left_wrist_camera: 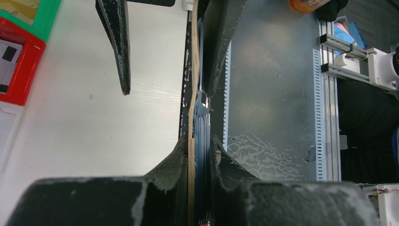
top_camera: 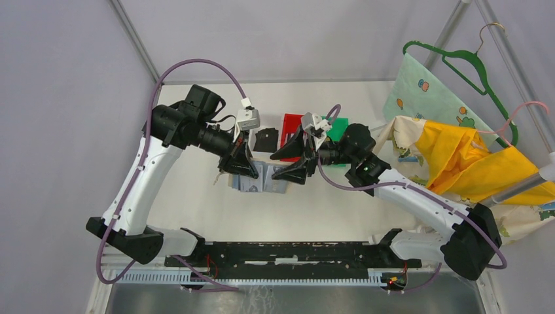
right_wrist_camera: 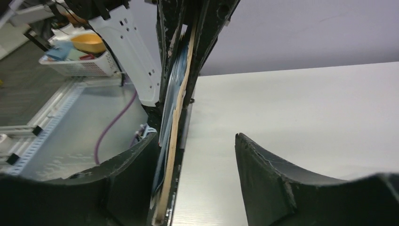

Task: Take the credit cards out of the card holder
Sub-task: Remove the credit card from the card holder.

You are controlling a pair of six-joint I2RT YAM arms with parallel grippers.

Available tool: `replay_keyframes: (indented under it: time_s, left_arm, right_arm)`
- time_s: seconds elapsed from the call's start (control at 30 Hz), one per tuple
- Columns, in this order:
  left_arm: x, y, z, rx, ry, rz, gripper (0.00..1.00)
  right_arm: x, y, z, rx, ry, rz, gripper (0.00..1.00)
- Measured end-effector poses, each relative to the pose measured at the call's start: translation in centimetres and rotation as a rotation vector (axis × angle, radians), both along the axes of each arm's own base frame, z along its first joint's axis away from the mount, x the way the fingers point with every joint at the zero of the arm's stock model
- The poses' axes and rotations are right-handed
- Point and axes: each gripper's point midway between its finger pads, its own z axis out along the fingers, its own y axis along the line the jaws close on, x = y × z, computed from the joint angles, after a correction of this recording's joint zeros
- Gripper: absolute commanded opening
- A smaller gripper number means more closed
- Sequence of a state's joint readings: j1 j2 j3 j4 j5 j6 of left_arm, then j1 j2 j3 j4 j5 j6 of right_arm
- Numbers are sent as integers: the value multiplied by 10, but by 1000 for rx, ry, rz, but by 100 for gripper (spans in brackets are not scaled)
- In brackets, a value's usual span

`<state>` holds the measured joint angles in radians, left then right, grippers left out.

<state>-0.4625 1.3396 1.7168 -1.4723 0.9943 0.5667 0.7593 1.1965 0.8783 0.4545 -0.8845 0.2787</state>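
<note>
Two grippers: both meeting at card holder (top_camera: 262, 183), above table (top_camera: 340, 209).
Left gripper (left_wrist_camera: 199, 141): clamping narrow on one end of card holder.
Right gripper (right_wrist_camera: 195, 139): jaws standing wide, straddling opposite end of card holder, pinching nothing.
Credit cards (left_wrist_camera: 201, 123): sitting tucked inside card holder, broad faces showing.
Progress: early; card holder being steadied, no card out, every card left to pull.
Beyond card holder: red bin (top_camera: 291, 124) and green bin (top_camera: 338, 129) sitting side by side.

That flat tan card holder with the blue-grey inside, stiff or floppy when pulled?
Probably slightly bendy: the tan card holder bows a little beyond the left gripper clamping it. Likely light: a single pinch holds it upright.
</note>
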Motion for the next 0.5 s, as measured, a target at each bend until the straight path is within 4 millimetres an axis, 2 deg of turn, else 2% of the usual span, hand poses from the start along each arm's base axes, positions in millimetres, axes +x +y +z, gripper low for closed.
replay_keyframes:
  time_s: [0.1, 0.23, 0.27, 0.4, 0.5]
  left_arm:
    - [-1, -1, 1, -6, 4, -3, 19]
    - [0, 0, 0, -4, 4, -2, 33]
    - [-1, 0, 0, -4, 4, -2, 39]
    - [1, -1, 0, -5, -4, 0, 48]
    - [7, -1, -4, 6, -15, 27, 50]
  right_arm:
    - [-1, 2, 6, 17, 52, 42, 26]
    - [-7, 8, 6, 24, 166, 118, 2]
    - [-9, 9, 7, 26, 193, 132, 0]
    - [-16, 7, 10, 47, 255, 164, 0]
    - [-19, 5, 15, 74, 284, 170, 0]
